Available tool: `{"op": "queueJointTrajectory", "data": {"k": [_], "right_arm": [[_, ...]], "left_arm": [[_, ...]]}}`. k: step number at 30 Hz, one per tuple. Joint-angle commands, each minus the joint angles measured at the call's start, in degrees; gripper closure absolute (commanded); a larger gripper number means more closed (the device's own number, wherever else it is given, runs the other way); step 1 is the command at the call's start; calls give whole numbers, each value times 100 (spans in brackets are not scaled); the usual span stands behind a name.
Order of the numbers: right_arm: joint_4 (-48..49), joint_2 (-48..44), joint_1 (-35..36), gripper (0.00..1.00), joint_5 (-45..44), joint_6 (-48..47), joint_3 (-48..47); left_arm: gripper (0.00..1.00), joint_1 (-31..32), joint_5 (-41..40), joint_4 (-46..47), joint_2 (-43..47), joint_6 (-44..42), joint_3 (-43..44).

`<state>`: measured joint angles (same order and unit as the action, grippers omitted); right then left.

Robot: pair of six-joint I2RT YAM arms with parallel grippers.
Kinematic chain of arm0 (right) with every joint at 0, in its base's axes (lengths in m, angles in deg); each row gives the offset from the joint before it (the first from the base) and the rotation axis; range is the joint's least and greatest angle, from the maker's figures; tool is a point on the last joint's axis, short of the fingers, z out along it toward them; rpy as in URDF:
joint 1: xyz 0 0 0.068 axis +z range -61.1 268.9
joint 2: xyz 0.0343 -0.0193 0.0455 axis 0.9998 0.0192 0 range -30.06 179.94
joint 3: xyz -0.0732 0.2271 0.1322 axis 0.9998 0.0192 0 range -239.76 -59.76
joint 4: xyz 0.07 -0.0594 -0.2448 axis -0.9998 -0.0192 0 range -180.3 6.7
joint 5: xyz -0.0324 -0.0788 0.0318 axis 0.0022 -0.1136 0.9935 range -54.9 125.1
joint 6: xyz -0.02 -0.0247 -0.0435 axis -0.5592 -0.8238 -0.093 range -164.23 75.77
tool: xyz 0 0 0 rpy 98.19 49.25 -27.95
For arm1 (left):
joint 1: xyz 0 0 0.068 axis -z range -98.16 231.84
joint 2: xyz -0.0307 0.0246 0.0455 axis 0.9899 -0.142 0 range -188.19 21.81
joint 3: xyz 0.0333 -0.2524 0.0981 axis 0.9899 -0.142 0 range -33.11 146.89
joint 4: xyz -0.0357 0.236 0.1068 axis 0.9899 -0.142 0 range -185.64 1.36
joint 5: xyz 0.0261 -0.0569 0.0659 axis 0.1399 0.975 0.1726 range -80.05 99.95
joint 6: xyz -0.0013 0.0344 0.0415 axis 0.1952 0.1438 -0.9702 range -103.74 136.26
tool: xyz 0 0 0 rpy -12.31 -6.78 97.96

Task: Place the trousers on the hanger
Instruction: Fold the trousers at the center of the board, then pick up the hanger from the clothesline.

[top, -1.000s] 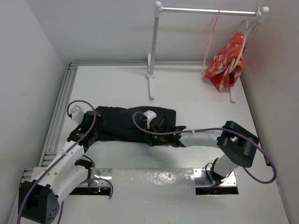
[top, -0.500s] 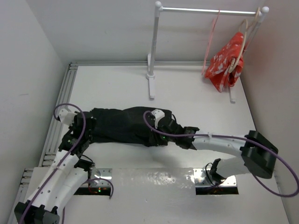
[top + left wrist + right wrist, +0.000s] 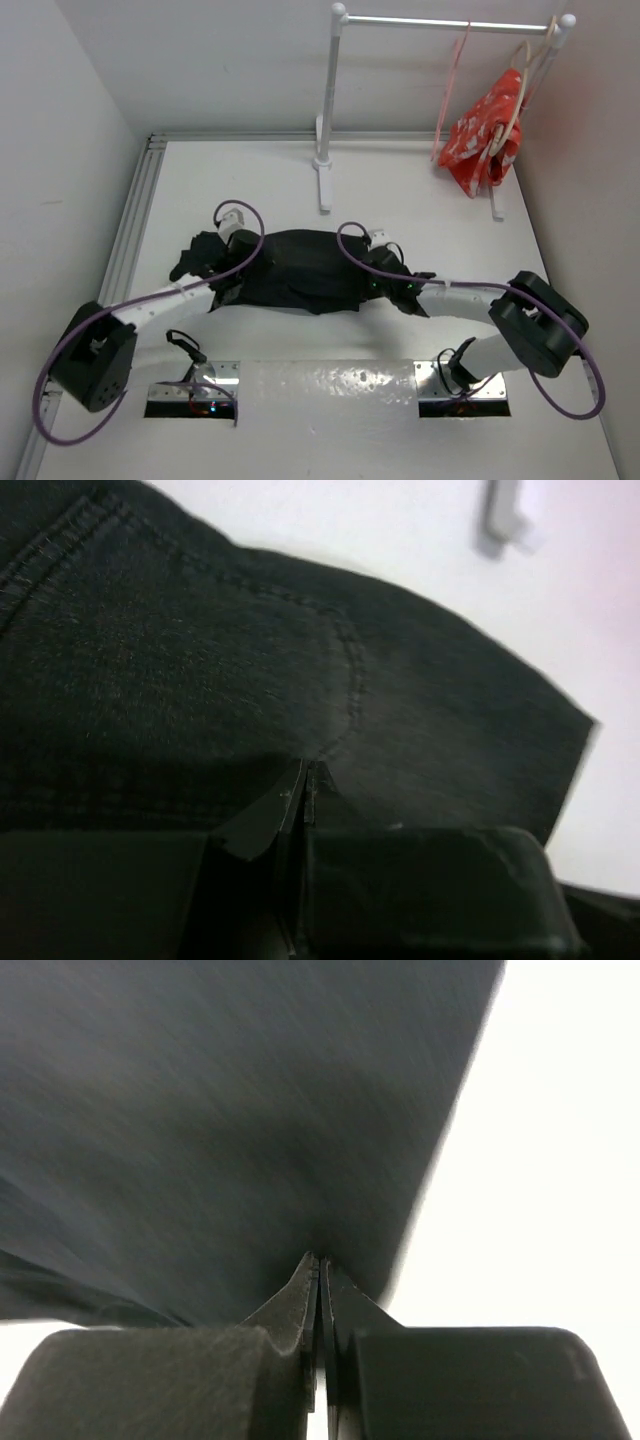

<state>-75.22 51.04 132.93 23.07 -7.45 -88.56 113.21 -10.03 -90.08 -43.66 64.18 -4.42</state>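
Black trousers [image 3: 300,272] are lying bunched on a white table [image 3: 420,215]; the left gripper [image 3: 304,785] and right gripper [image 3: 320,1270] are each moving empty over the fabric, jaws clenched.

A flat white tabletop [image 3: 230,180] is boxed by plain white walls [image 3: 200,60] left, far and right; a white clothes rack with a silver rail [image 3: 328,100] stands far right

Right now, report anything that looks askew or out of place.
The trousers lie bunched unevenly on the table, pinched by neither the left end effector nor the right end effector. Nothing looks spilled or damaged.
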Motion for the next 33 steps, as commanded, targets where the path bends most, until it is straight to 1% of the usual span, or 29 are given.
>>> {"op": "queueJointTrajectory", "data": {"k": [1,4,6,8,11,14,15,17,20,22,23,24,25,26,27,28,30,31,32,33], "right_arm": [[809,-77,44,100,-133,602,681],[828,-24,44,100,-342,691,937],[722,-155,44,100,-431,691,1025],[573,-357,44,100,-580,647,1016],[-15,-919,44,100,-634,428,727],[-648,-1508,35,100,-756,129,227],[-1006,-1623,35,100,-800,-54,-157],[-1272,-1878,-26,100,-897,-240,-607],[-1878,-1835,-263,100,-1387,-749,-1958],[-2011,-1721,-508,100,-1486,-900,-2453],[-2177,-1564,-797,100,-1486,-978,-2960],[-2231,-1484,-921,100,-1547,-1031,-3209],[-2275,-1283,-1131,100,-1661,-1145,-3681],[-2371,-1142,-1229,100,-1801,-1207,-3921],[-2433,-1001,-1326,100,-2177,-1295,-4201],[-2590,-660,-1527,97,-2337,-1400,-4752],[-2775,-272,-1826,91,-2366,-1462,-5318],[-2898,-70,-2106,87,-2356,-1463,-5608],[-3126,315,-2231,70,-2356,-1497,-6133],[-3215,510,-2467,61,-2339,-1506,-6616]], "left_arm": [[100,18,92,776,-527,-239,155],[100,-35,-188,592,-800,-170,15],[100,-35,-330,591,-713,-143,-230],[100,-35,-261,783,-590,-169,-363],[100,26,3,899,-283,-327,-320],[100,254,188,1004,113,-590,-171],[100,412,223,1013,270,-739,-57],[100,640,197,970,377,-889,84],[100,904,153,1092,666,-1161,225],[100,1019,188,1276,772,-1293,225],[100,1150,284,1442,860,-1494,199],[100,1238,337,1548,896,-1609,173],[100,1431,364,1680,931,-1828,77],[100,1520,416,1820,905,-1917,23],[100,1608,452,2031,861,-1996,-21],[100,1713,582,2120,722,-2171,-82],[100,1758,671,2261,571,-2261,-91],[100,1775,715,2305,475,-2296,-117],[100,1793,820,2366,457,-2374,-153],[100,1828,856,2436,448,-2419,-179]]}}
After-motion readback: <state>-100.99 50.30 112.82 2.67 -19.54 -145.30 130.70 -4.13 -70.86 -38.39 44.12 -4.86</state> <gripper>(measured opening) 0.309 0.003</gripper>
